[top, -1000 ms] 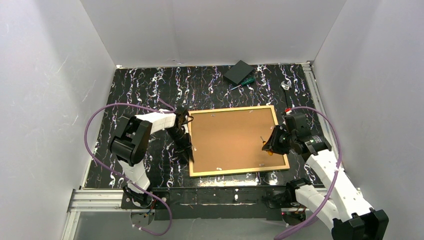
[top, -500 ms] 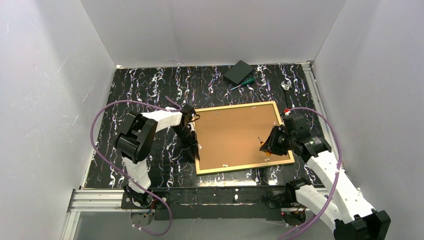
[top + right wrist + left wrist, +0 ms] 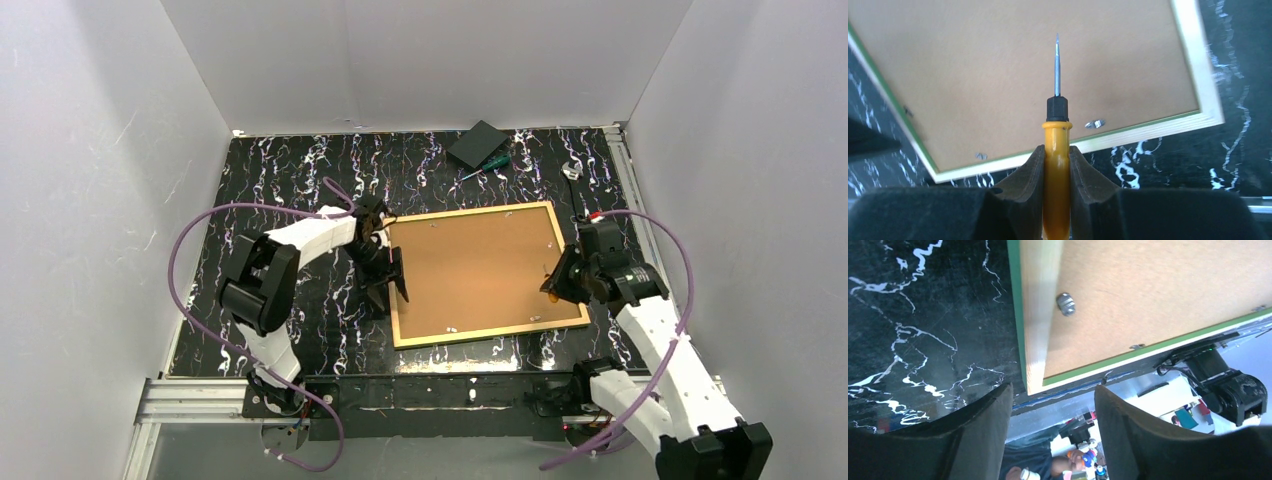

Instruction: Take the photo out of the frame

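The frame (image 3: 490, 334) lies face down on the black table, its light wood back edge up and its green side showing in the left wrist view (image 3: 1017, 315). The brown backing board (image 3: 475, 268) fills it, so the photo is hidden. My left gripper (image 3: 390, 283) stands open at the frame's near-left corner (image 3: 1035, 375), with nothing between its fingers (image 3: 993, 415). My right gripper (image 3: 556, 283) hovers over the frame's right edge, shut on a yellow-handled screwdriver (image 3: 1056, 150). The screwdriver's blade points across the backing board (image 3: 998, 65).
Small metal tabs (image 3: 1065, 303) (image 3: 1094, 123) sit along the frame's inner edge. A black box (image 3: 477, 143), a green screwdriver (image 3: 485, 165) and an adjustable wrench lie at the back. White walls enclose the table.
The frame slid slightly right and turned. My left gripper has opened and come off the frame's left edge. The right gripper drew back to the right with the screwdriver.
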Motion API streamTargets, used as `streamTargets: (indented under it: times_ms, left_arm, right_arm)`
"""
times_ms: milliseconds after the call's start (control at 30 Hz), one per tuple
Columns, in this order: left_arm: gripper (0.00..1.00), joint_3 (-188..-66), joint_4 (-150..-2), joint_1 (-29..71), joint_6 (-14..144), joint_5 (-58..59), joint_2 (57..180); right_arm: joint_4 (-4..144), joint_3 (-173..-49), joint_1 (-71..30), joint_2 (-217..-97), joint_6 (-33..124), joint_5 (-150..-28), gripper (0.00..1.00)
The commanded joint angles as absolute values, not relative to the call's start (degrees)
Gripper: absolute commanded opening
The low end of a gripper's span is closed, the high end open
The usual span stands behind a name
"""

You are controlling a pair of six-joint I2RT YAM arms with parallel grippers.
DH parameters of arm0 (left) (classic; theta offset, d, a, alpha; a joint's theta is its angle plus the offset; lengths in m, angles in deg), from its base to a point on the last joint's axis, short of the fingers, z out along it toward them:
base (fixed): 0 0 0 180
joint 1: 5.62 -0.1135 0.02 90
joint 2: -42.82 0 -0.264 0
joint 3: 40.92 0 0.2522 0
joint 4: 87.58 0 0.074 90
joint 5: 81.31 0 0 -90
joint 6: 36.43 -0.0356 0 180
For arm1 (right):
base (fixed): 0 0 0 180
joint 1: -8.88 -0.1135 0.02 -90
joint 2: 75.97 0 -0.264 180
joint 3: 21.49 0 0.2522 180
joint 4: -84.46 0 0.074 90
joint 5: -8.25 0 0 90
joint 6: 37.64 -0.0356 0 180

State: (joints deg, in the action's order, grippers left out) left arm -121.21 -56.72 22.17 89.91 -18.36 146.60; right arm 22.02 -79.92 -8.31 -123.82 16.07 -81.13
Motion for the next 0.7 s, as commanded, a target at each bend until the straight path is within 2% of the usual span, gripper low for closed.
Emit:
streamTargets:
  times_ms: [0, 133, 267, 433, 533, 667]
  left_arm:
    - [0.62, -122.32, -50.24, 21.54, 87.01, -18.48, 141.92]
    - [0.68, -120.23, -54.49, 21.62, 86.93, -23.34, 141.85]
    - [0.65, -119.02, -57.74, 21.81, 89.15, -28.35, 142.26]
    - [0.65, -117.78, -60.33, 23.21, 91.28, -30.69, 140.8]
    - [0.66, -115.41, -62.85, 23.98, 93.04, -32.62, 137.86]
    - [0.66, -113.14, -66.24, 25.22, 95.93, -35.52, 136.53]
  right_arm:
    - [23.63, -83.03, 0.47, -125.44, 20.03, -80.52, 0.01]
    - [27.63, -84.11, 11.05, -128.57, 23.67, -85.65, 0.01]
    - [31.57, -86.9, 17.92, -136.38, 26.96, -82.63, 0.01]
    - [33.5, -97.64, 18.43, -150.3, 31.92, -73.21, 0.01]
    - [32.64, -108.85, 19.22, -164.04, 35.79, -67.14, 0.01]
    - [33.89, -117.33, 19.52, -179.35, 45.24, -66.52, 0.01]
